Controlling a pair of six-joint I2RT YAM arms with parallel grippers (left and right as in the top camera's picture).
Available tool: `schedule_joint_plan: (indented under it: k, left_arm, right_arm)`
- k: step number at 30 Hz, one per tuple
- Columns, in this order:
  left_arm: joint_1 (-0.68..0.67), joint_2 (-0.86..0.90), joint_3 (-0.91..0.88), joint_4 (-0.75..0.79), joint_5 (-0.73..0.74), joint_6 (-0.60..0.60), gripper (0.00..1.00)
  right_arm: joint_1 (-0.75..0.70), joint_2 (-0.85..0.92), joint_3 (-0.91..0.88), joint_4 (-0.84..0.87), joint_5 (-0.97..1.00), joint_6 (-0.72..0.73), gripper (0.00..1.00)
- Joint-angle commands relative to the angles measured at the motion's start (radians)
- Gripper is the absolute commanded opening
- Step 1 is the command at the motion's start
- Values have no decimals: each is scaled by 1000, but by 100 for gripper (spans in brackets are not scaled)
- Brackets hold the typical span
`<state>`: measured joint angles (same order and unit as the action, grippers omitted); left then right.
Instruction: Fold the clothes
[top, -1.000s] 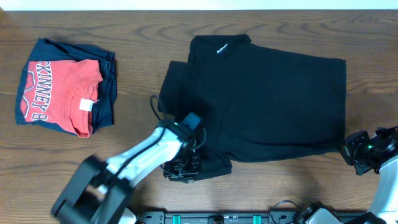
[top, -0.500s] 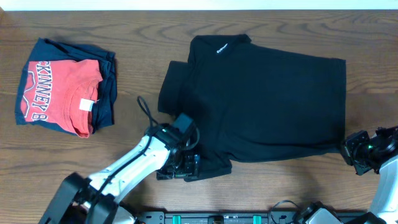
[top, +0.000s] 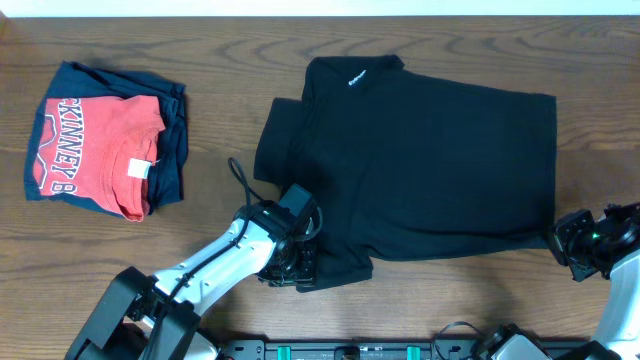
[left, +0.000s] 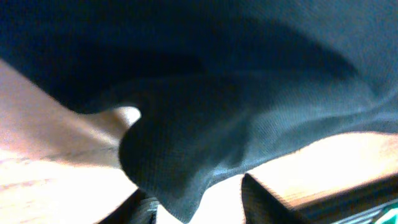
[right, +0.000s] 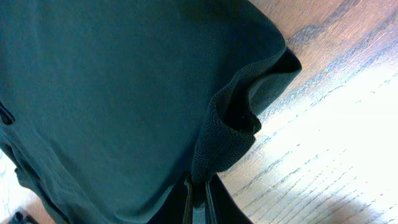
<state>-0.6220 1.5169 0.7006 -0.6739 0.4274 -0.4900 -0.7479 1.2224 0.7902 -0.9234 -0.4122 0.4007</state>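
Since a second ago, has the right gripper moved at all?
No. The right gripper stays clamped on the black shirt at its hem corner, same spot against the table wood grain.

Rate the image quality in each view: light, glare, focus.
Overhead: even light, sharp, though the black shirt shows as a flat dark mass with few folds readable. Left wrist: shirt very close and soft, out of focus; the table is washed out. Right wrist: weave is crisp, but glare bleaches the table at lower right.

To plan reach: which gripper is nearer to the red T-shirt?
Left. The left gripper is at the black shirt's lower-left corner; the right gripper is at its lower-right corner, farther from the red T-shirt.
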Motion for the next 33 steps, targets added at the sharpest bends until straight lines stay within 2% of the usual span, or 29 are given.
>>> schedule_joint_plan:
  k: [1,3,9,15,19,26,33]
  left_arm:
    - [4,0,2,-9,58,46,19]
    - [4,0,2,-18,103,68,7]
    - [29,-3,4,-75,169,93,6]
    - [159,-60,42,-201,169,139,6]
    - [246,-146,88,-258,168,188,6]
    - [301,-259,101,-206,168,186,6]
    - [301,-271,101,-85,169,177,6]
  right_arm:
    - [0,0,19,0,-11,-18,7]
    - [0,0,19,0,-11,-24,7]
    - [0,0,19,-2,-11,-32,7]
    - [0,0,19,-7,-14,-60,6]
    - [0,-8,19,-10,-120,-159,4]
    - [0,-16,19,20,-107,-130,1]
    - [0,-15,19,58,-82,-33,1]
